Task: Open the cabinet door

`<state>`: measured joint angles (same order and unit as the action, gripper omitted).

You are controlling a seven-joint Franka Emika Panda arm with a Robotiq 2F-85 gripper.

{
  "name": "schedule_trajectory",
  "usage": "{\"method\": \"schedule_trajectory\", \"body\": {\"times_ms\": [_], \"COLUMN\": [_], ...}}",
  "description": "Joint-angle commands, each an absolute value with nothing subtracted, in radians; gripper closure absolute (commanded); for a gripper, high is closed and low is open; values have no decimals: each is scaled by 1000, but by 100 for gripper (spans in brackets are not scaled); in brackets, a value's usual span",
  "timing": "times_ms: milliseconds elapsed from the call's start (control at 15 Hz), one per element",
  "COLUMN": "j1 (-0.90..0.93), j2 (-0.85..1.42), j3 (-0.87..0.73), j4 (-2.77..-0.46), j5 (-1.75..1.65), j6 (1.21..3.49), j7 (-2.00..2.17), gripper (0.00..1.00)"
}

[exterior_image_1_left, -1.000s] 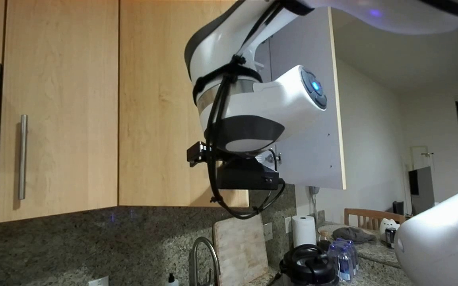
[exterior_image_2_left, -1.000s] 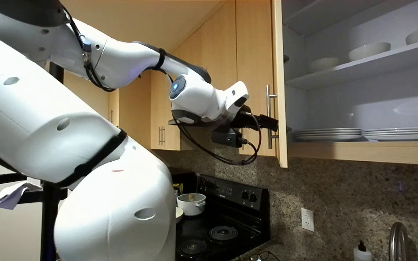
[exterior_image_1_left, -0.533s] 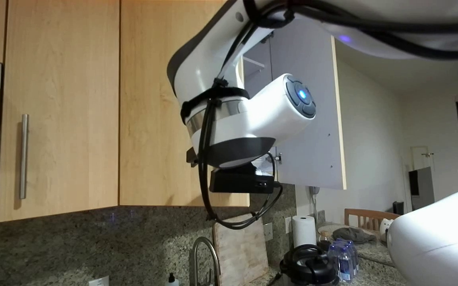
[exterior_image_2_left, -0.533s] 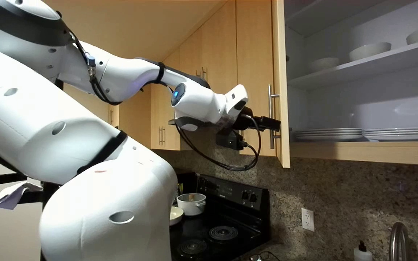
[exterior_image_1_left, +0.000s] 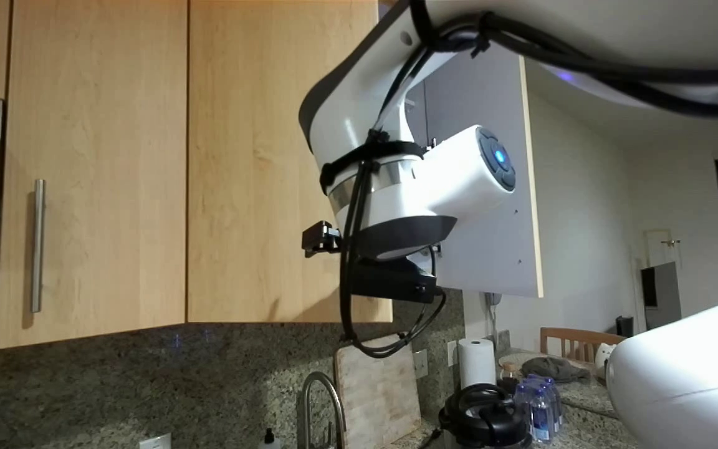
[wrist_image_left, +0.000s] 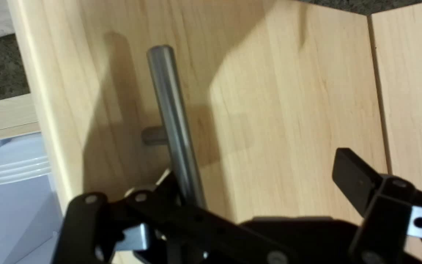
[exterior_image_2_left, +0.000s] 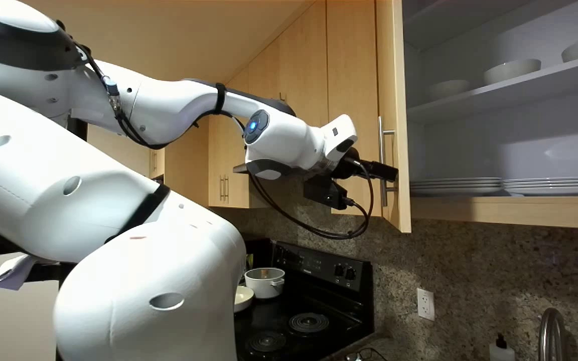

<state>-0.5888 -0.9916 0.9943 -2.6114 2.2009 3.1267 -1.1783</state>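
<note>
Cabinet door [exterior_image_2_left: 392,95] stands swung out beside another wood door [exterior_image_1_left: 103,149], so opening looks mostly done; a wider swing may be left. In an exterior view a pale panel [exterior_image_1_left: 490,243] juts out past it. The robot's wrist [exterior_image_2_left: 284,143] crowds the door's front and could hinder that swing. Plates [exterior_image_2_left: 454,186] sit inside. The gripper [wrist_image_left: 260,174] is spread wide, one finger [wrist_image_left: 171,187] seemingly tucked behind the handle [wrist_image_left: 172,102].

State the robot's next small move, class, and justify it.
Probably draw the fingers gently in the opening direction: they stand apart, one tip seemingly behind the bar handle in the wrist view, and the cabinet door looks only partly open.
</note>
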Motion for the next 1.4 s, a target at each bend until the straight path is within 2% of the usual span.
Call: {"method": "schedule_trajectory", "body": {"times_ms": [0,533,800,933,1333], "j1": [-548,-482,-426,-378,-369], "j2": [-995,-987,-997,-925,-903], "j3": [943,725,580,495,342], "j4": [-2682,-2772,-2825,-2781,-2773], "j5": [2238,2099,1936,1835,1480], "j6": [2949,2738,2613,2612,2454], "j7": [-1194,-1215,-1169,-1158,-953], "gripper": [0,0,0,0,0]}}
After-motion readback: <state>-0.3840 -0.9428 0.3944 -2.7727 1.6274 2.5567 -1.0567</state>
